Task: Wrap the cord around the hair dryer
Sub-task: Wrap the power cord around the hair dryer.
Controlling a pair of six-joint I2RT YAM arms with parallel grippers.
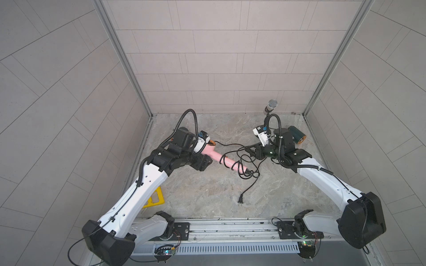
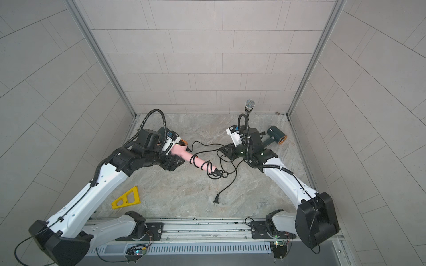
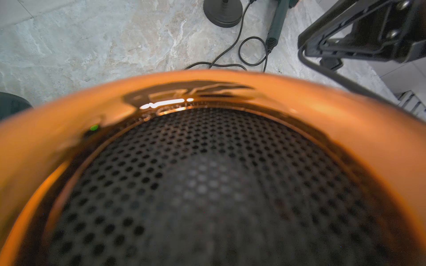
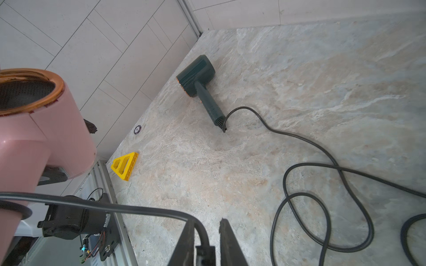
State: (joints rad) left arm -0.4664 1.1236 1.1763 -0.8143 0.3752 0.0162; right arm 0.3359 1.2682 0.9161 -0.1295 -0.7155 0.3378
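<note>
Near the middle of the marble table, the pink hair dryer lies out sideways, its handle pointing toward the table's centre and its copper-rimmed head at the left end. I can't tell whether the handle end touches the surface. A few loose turns of the black cord ring the handle, bunching into a tangle at its tip. The left gripper is clamped on the dryer's head, and the left wrist view is filled by the rear grille and its copper ring.

From the handle the cord runs across to the right gripper, whose fingers are pinched nearly together with the cord passing between them. More cord lies in slack loops on the table between the two arms, and the plug rests flat nearer the front edge.

Behind the right arm lies a dark green hair dryer with its own cord. A microphone stands by the back wall. A yellow triangular piece sits at the front left.
</note>
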